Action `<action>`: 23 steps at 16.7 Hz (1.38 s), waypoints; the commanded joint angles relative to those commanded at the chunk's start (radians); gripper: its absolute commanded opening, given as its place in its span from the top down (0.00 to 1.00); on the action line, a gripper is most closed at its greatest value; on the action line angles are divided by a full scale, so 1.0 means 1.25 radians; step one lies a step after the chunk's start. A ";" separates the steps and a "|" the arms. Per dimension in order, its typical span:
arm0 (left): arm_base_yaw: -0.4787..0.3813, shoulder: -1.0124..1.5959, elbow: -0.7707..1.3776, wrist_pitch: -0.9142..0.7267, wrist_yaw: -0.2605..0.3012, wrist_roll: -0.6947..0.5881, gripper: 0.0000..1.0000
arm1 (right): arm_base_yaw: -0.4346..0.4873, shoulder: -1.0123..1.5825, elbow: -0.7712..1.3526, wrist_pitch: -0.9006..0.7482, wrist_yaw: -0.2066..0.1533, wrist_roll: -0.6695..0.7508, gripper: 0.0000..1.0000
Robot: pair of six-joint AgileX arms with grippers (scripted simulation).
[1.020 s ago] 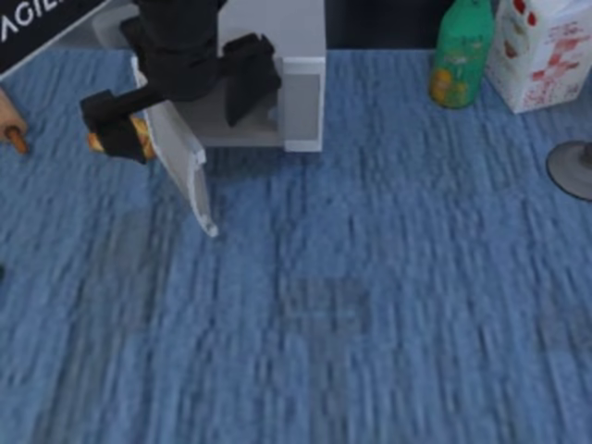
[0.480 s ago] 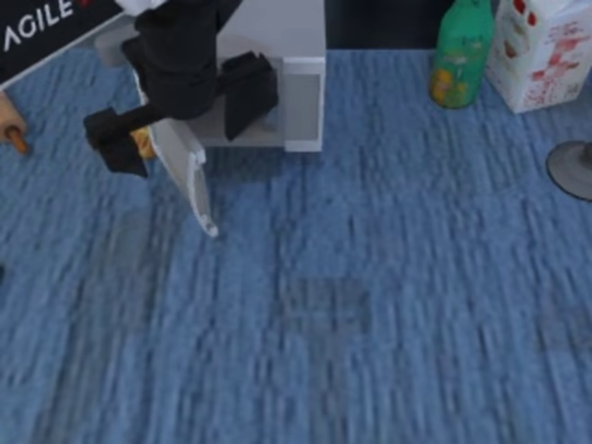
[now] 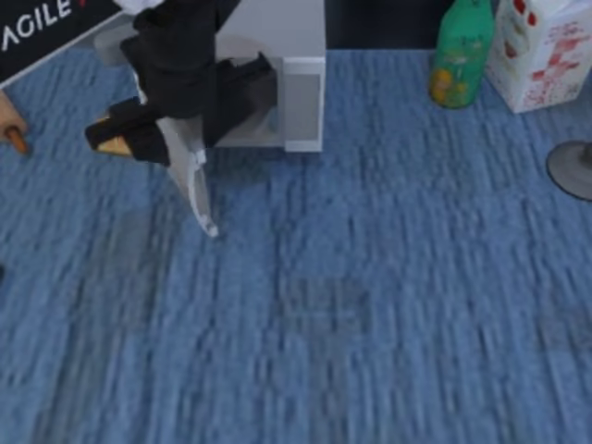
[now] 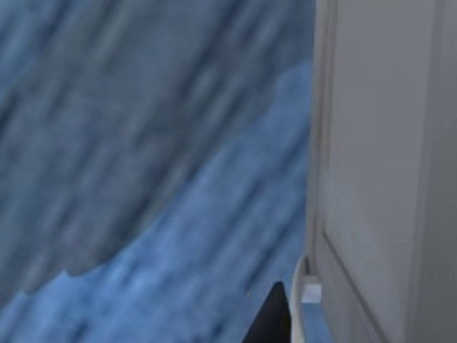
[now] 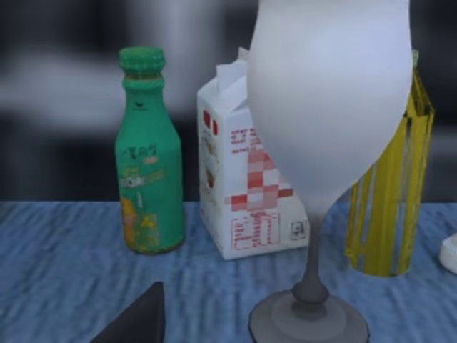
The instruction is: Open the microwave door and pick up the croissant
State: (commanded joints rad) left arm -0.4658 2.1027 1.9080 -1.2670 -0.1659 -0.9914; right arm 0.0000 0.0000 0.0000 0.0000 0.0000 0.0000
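Blue tablecloth up around 11 o'clock: microwave door (image 3: 192, 180) already swung open, left gripper (image 3: 125, 141) at the door's edge, croissant unheld on the table (image 3: 113, 146) just outside it, so still to be picked up. Right arm's parked.

Left arm (image 3: 176, 55): matte black, blocky segments, white joint patch; black hand (image 3: 139, 139), wedge fingers.

Top view looks straight down; both wrist views sit close, sharing the table (image 3: 370, 324).
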 joint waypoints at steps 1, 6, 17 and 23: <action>0.000 0.000 0.000 0.000 0.000 0.000 0.75 | 0.000 0.000 0.000 0.000 0.000 0.000 0.00; 0.000 0.000 0.000 0.000 0.000 0.000 1.00 | 0.000 0.000 0.000 0.000 0.000 0.000 0.00; 0.011 0.028 0.056 -0.054 0.031 0.009 1.00 | 0.000 0.000 0.000 0.000 0.000 0.000 0.00; 0.045 0.096 0.225 -0.209 0.126 0.050 1.00 | 0.000 0.000 0.000 0.000 0.000 0.000 0.00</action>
State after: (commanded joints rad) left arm -0.4100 2.2228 2.1889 -1.5284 -0.0085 -0.9289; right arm 0.0000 0.0000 0.0000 0.0000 0.0000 0.0000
